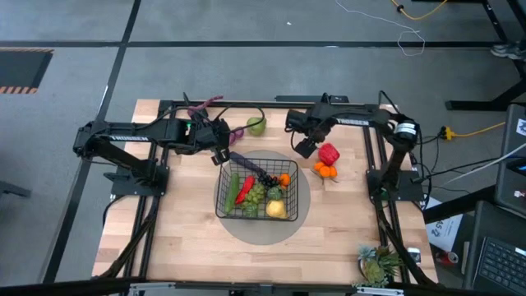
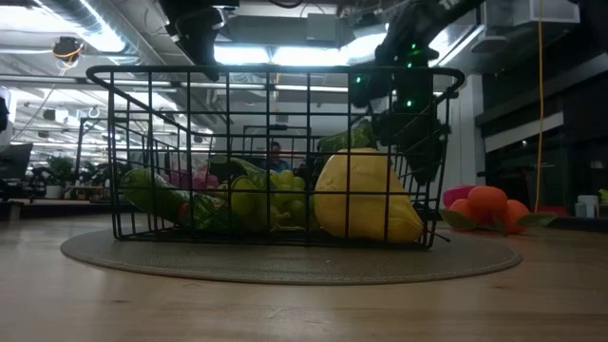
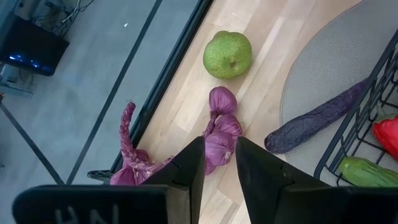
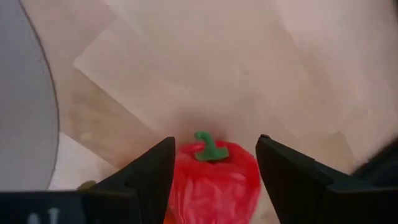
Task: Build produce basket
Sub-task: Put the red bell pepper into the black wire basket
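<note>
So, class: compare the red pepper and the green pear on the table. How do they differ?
The red pepper sits between the right claw's open fingers; the green pear lies clear of the left claw, which holds nothing. The pepper has a green stem; the pear is speckled green. Both remain outside the basket.

Basket (image 1: 255,187): thin black metal wire, slightly glossy. Surface (image 1: 181,238): pale wood planks, smooth, matt. Mat (image 2: 285,261): grey woven cloth, rough. Red pepper (image 4: 212,180): glossy plastic. Pear (image 3: 227,55): dimpled, matt green skin.
</note>
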`<action>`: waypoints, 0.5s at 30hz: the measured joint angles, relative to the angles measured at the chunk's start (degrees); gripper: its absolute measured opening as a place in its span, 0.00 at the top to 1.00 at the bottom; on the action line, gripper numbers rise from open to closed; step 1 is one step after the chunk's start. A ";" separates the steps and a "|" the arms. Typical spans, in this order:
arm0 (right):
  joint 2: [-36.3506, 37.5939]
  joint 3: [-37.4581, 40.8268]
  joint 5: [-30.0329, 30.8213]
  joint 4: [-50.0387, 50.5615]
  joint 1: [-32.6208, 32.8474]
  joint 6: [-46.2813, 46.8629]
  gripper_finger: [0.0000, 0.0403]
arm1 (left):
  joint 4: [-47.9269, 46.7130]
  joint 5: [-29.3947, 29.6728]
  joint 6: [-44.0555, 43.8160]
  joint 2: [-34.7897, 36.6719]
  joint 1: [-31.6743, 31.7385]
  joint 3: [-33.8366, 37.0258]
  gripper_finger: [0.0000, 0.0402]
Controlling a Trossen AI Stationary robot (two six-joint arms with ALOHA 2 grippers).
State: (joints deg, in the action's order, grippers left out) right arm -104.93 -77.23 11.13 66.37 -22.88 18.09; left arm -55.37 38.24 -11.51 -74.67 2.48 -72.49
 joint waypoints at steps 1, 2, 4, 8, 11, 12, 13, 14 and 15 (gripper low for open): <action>-0.78 0.00 -0.40 -0.06 -0.12 -0.79 0.44 | 0.02 0.00 0.00 0.00 0.00 0.00 0.79; -1.57 0.00 -0.48 -0.03 -0.20 -1.78 0.44 | 0.02 0.00 0.00 0.00 0.00 0.00 0.79; -3.06 0.00 -0.64 0.20 -0.34 -3.73 0.44 | 0.02 0.00 0.00 0.00 0.01 0.00 0.79; -5.64 0.00 -2.05 -0.07 -0.36 -7.23 0.44 | 0.01 0.00 0.00 0.00 0.02 0.00 0.79; -6.88 0.00 -0.12 -0.70 -0.19 -7.96 0.44 | 0.02 0.00 0.00 0.00 0.02 0.00 0.79; -7.19 0.00 0.03 -0.56 -0.19 -7.91 0.45 | 0.02 0.00 0.00 0.00 0.02 0.00 0.79; -7.32 0.00 -0.15 -0.23 -0.21 -7.81 0.46 | 0.02 0.00 0.00 0.00 0.00 0.00 0.79; -7.36 0.00 -0.65 0.30 -0.21 -7.52 0.47 | 0.01 0.00 0.00 0.00 0.00 0.00 0.79; -7.36 0.00 -0.91 0.69 -0.21 -6.98 0.48 | 0.02 0.00 0.00 0.00 0.02 0.00 0.79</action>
State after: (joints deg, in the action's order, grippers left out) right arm -112.29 -77.23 10.22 67.05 -23.09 11.10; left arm -55.35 38.24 -11.51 -74.67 2.50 -72.49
